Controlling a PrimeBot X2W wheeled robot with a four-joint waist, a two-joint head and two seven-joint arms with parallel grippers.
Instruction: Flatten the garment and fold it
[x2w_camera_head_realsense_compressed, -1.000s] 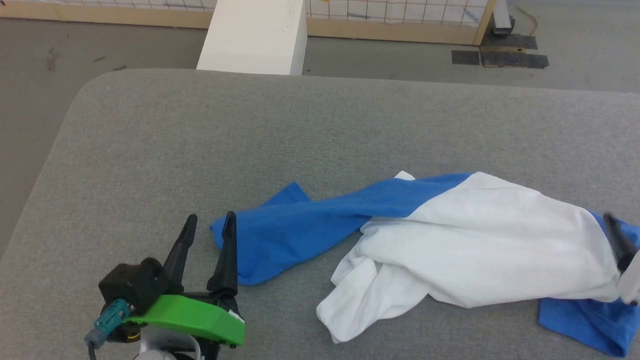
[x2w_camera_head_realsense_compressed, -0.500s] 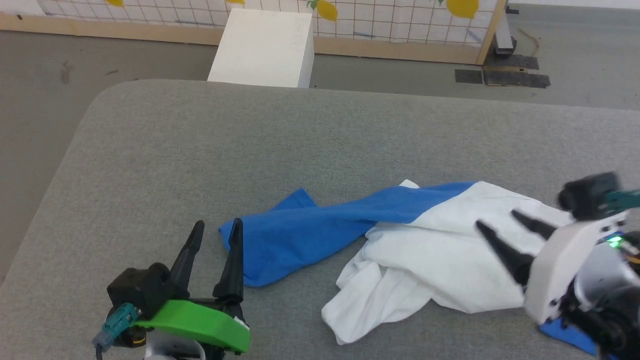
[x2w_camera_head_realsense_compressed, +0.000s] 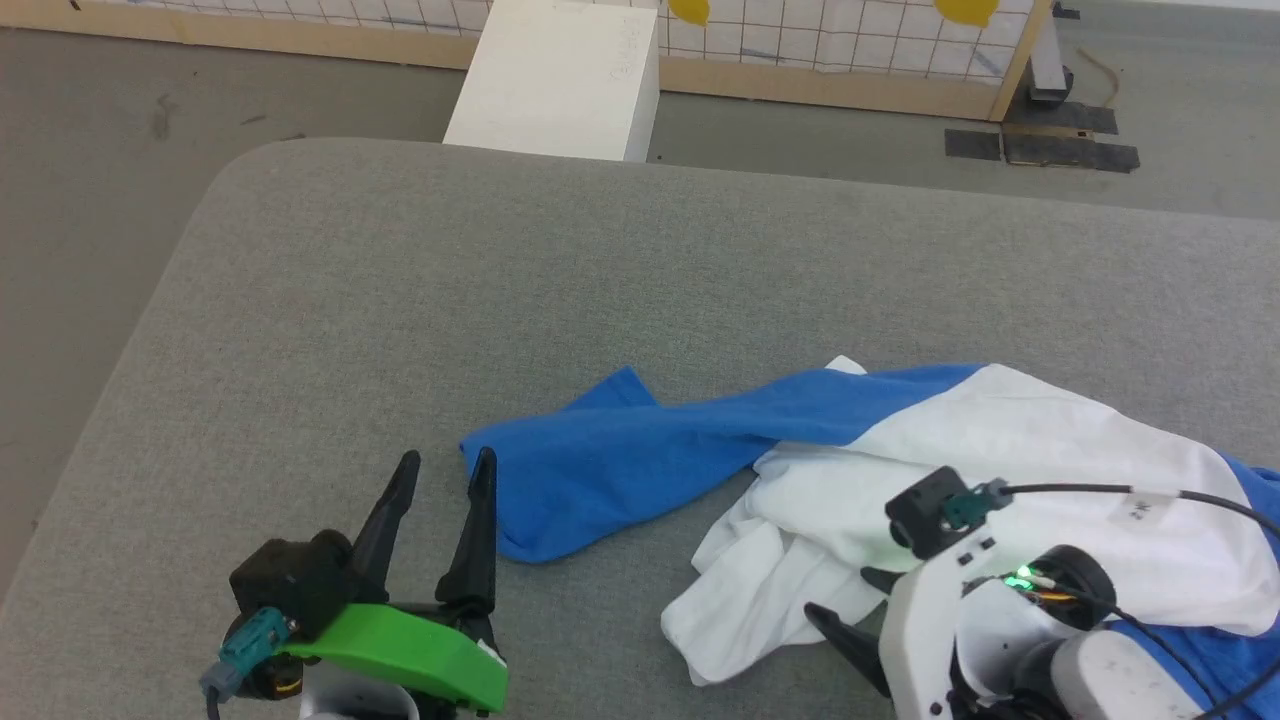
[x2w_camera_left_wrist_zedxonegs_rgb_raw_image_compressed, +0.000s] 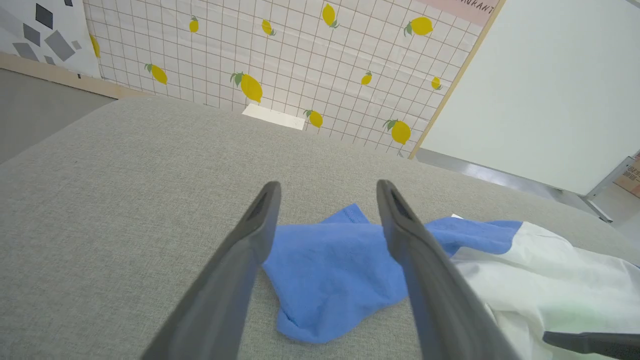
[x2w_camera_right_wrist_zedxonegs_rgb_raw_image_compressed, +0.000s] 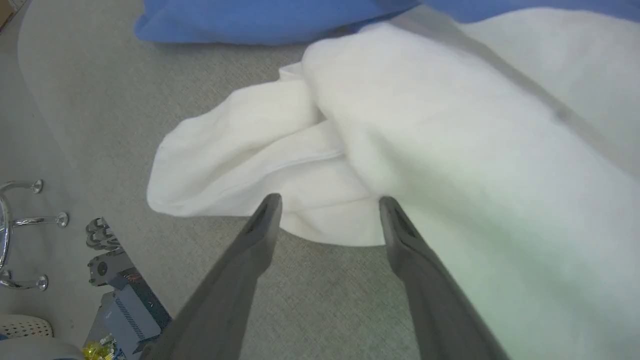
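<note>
The garment (x2w_camera_head_realsense_compressed: 1000, 470) lies crumpled on the right half of the grey table. Its blue sleeve (x2w_camera_head_realsense_compressed: 620, 465) stretches left and its white body bunches to the right. My left gripper (x2w_camera_head_realsense_compressed: 447, 460) stands open at the lower left, its right fingertip just beside the sleeve's end. In the left wrist view the gripper (x2w_camera_left_wrist_zedxonegs_rgb_raw_image_compressed: 328, 187) frames the blue cloth (x2w_camera_left_wrist_zedxonegs_rgb_raw_image_compressed: 340, 265) with nothing between its fingers. My right gripper (x2w_camera_head_realsense_compressed: 850, 600) is open low at the garment's near white edge, pointing left. In the right wrist view the gripper (x2w_camera_right_wrist_zedxonegs_rgb_raw_image_compressed: 330, 201) reaches the white fold (x2w_camera_right_wrist_zedxonegs_rgb_raw_image_compressed: 280, 165).
The grey padded table (x2w_camera_head_realsense_compressed: 400, 300) has a rounded far-left corner. A white box (x2w_camera_head_realsense_compressed: 560, 75) stands on the floor beyond the far edge, before a lattice panel (x2w_camera_left_wrist_zedxonegs_rgb_raw_image_compressed: 280, 55) with lemons. Past the table's near edge, metal equipment (x2w_camera_right_wrist_zedxonegs_rgb_raw_image_compressed: 115, 295) sits on the floor.
My right gripper came in from the right edge, crossed over the white cloth and now sits low at its near side. The left gripper held still. The camera shifted slightly.
</note>
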